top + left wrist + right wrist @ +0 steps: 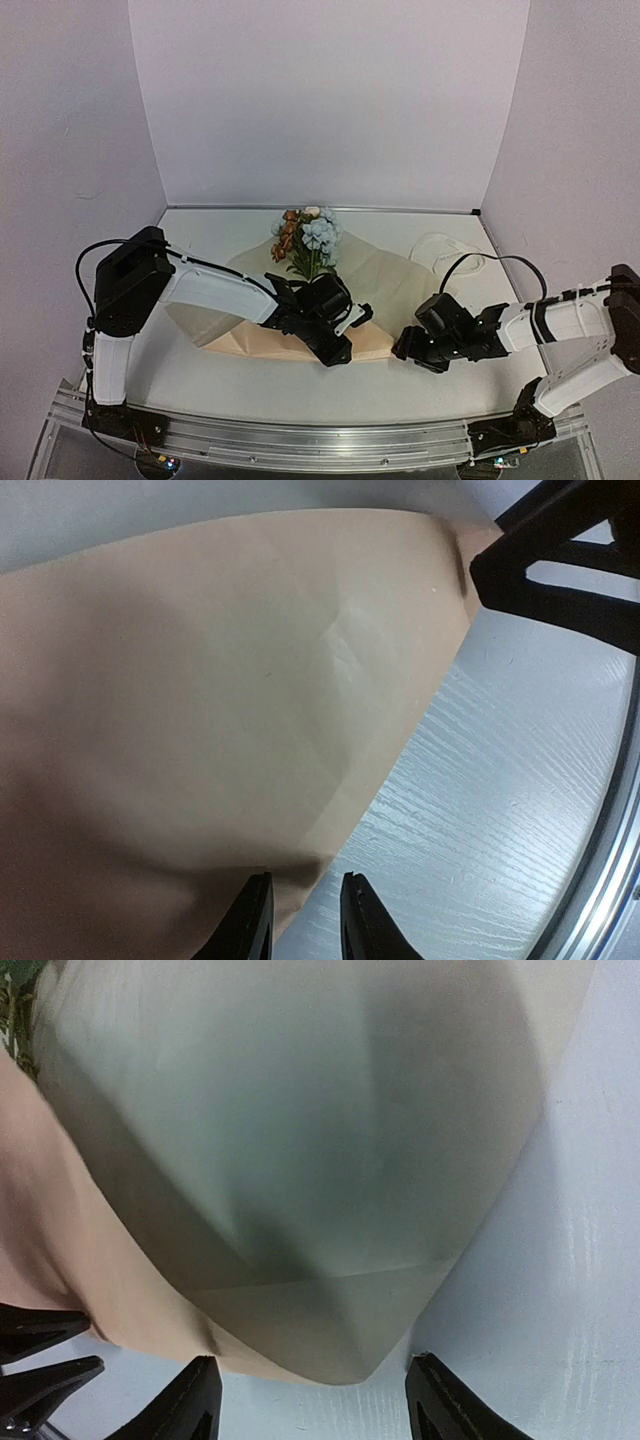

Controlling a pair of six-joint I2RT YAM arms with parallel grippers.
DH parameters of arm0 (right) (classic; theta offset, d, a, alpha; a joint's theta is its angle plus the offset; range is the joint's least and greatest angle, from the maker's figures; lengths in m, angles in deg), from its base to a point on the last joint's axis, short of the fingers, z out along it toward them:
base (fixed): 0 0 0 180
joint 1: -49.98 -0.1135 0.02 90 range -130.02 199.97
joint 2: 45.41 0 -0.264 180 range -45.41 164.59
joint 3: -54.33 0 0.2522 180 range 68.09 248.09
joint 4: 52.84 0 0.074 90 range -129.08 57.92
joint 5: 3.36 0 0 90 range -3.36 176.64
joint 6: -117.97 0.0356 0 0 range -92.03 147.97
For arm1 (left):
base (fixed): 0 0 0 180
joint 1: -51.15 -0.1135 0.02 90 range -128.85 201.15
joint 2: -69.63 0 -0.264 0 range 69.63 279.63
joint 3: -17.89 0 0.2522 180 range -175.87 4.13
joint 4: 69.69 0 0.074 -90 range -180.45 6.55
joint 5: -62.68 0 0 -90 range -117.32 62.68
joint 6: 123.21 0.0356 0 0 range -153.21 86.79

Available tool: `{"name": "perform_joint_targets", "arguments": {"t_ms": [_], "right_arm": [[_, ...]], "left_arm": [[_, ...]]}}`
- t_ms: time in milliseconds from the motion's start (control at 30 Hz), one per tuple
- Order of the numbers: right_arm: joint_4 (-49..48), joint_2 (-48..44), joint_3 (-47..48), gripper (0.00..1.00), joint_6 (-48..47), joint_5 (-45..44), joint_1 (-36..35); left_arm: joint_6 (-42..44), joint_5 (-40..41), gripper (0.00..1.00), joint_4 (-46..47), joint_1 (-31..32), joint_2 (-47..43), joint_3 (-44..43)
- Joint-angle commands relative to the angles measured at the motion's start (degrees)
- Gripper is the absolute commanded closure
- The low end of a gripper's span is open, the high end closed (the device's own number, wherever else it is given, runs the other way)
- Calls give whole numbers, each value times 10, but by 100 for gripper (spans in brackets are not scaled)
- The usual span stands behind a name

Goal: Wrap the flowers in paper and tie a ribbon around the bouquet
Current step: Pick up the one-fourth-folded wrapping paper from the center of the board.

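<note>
table (250,385): white, fills the lower middle of the top view. Everything below sits on it.
paper (262,344): tan kraft sheet, centre of the top view, lying flat and partly folded. Its near edge shows as a tan strip just under my left arm. In the left wrist view the paper (200,680) fills the left and centre of the frame, with a soft crease in the upper middle.
grey-green side (392,280): the other side of the tan sheet, right of centre in the top view. In the right wrist view the sheet (300,1140) fills most of the frame and comes to a folded corner at bottom centre, with tan folded over it at left.
flowers (308,240): upper centre of the top view, heads toward the back wall, stems running down onto the paper. Brownish heads on the left, pale-blue on the right. Not wrapped.
left gripper (338,350): centre of the top view, down on the tan sheet's near edge. Wrist view shows my left tips (305,920) at bottom centre with a narrow gap. The tan edge shows through the gap, and I can't tell if it's touching.
right gripper (404,348): right of centre in the top view, pointing left. Wrist view shows my right tips (315,1405) spread wide and gripping nothing, with the grey-green corner just above the gap.
ribbon (440,248): pale loose loop, upper right of the tabletop, well apart from both grippers.
</note>
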Motion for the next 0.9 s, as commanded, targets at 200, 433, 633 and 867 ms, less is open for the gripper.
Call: {"name": "perform_joint_targets", "arguments": {"t_ms": [200,433,633,867], "right_arm": [[3,33,-7,37,33,27,8],[-52,63,-6,42,69,29,18],[-87,63,-23,55,91,14,19],[-89,39,-46,77,80,-23,19]], "left_arm": [[6,13,76,6,-2,11,-10],[7,7,76,8,-2,14,-6],[7,6,76,10,-2,13,-6],[1,-6,76,17,-2,12,-15]]}}
